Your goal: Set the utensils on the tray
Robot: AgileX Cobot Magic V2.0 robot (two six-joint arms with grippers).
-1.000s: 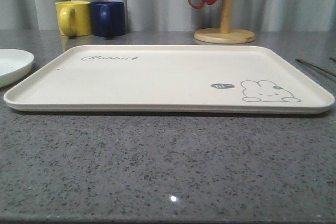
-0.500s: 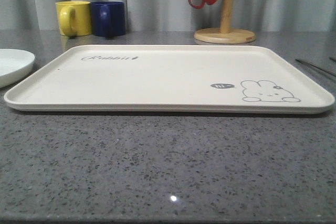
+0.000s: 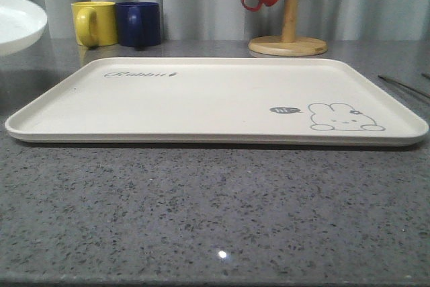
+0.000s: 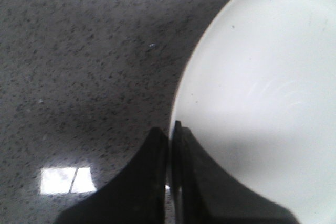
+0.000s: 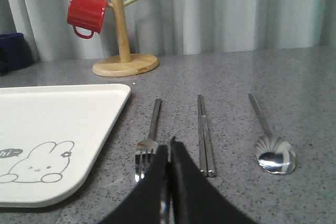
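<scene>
Cutlery lies beside the tray [image 5: 63, 124], ahead of our right gripper [image 5: 169, 153].
We see fork [image 5: 149, 137], chopsticks [image 5: 205, 135] and spoon [image 5: 270, 140] side by side off the tray's right edge, long axes running away from the empty, closed right claw; fork nearest it and the tray. Our left gripper [image 4: 170, 135] pinches the white plate [image 4: 262, 87] rim.

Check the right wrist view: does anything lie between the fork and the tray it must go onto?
Nothing visible does. The fork lies on bare countertop just beside the tray, with the chopsticks and spoon on its far side.
</scene>
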